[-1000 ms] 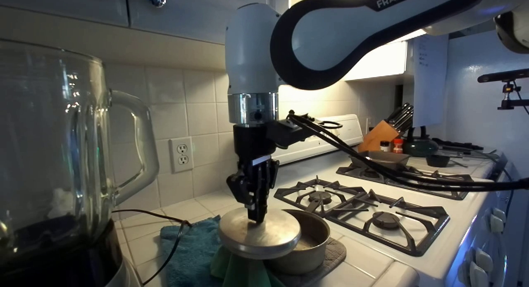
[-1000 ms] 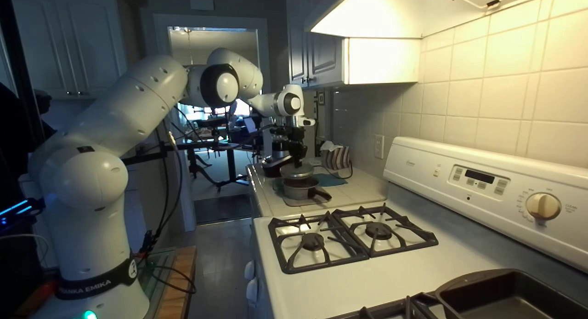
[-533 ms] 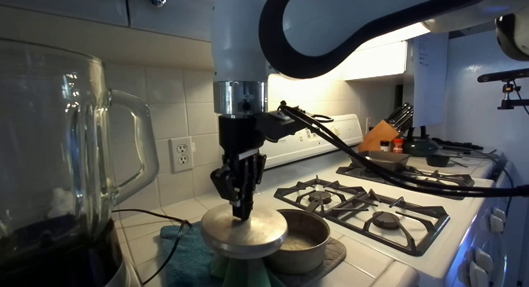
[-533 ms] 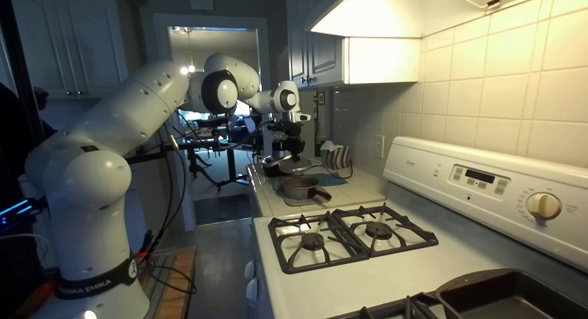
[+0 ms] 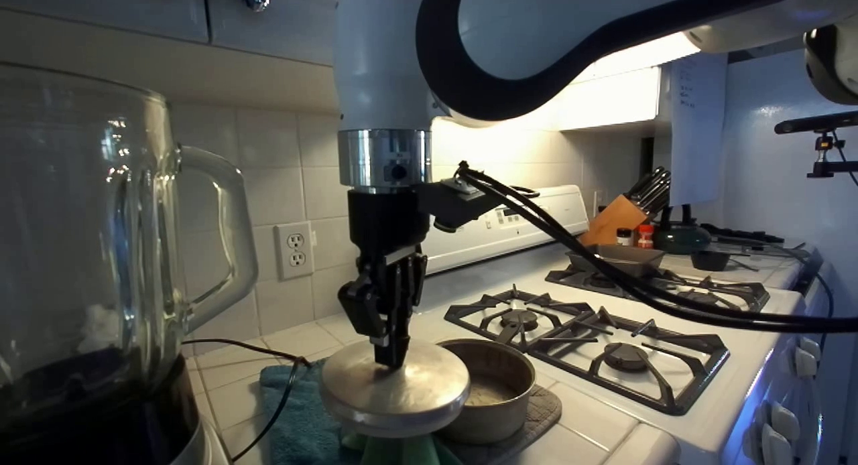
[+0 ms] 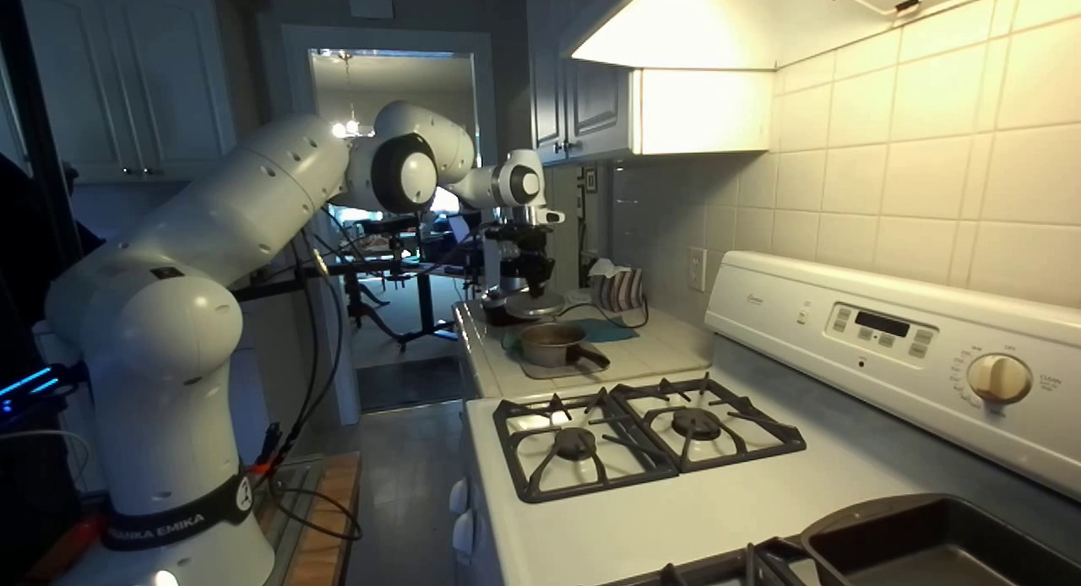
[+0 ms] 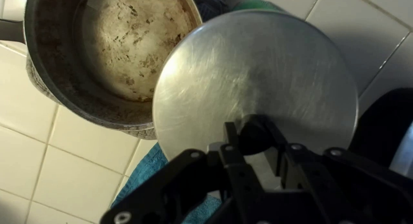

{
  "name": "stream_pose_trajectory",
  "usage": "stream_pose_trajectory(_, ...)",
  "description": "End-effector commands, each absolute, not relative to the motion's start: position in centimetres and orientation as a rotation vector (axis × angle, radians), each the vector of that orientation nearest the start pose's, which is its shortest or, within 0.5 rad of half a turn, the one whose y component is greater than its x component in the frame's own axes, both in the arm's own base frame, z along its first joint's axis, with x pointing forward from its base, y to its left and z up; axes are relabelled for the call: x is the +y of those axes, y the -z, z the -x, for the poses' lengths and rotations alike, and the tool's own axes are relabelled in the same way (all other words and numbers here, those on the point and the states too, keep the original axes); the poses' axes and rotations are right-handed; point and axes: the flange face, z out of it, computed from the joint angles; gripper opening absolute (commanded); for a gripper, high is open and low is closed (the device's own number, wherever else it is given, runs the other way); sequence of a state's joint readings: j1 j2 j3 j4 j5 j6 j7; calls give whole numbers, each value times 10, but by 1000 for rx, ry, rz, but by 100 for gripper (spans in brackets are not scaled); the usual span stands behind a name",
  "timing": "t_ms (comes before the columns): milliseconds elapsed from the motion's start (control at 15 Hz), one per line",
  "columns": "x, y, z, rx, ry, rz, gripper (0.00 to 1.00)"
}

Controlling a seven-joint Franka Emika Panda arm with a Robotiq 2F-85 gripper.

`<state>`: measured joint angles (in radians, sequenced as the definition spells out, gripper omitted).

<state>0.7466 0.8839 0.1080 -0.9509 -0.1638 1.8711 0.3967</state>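
Tiled counter (image 5: 583, 428) runs up to the stove (image 5: 747, 344), and in an exterior view its left end holds a tall blender (image 5: 141, 237), with a blue towel (image 5: 295, 418) just beside it. Next comes the metal lid (image 5: 395, 401), held roughly level by the gripper (image 7: 253, 133), whose fingers are closed on the black knob (image 7: 256, 140). Over the last second the lid has travelled leftward, away from the pot (image 5: 499, 415) and towards the blender, so more of the pot's inside now shows; I read this as the pot being uncovered. Beneath the lid is a green thing (image 5: 402, 451), mostly hidden; whether the two touch, I cannot tell. Farther right, the pot sits on a grey mat (image 5: 547, 411), with a knife block (image 5: 611, 220) well beyond. Blender and green thing look likeliest to obstruct the lid on this side.
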Motion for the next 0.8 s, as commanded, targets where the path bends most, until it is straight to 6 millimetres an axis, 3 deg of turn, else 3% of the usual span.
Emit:
stream_pose_trajectory(0,570,-350,-537,-805,73,3054,6)
stream_pose_trajectory(733,573,-337,-508,-845,-264,3003,6)
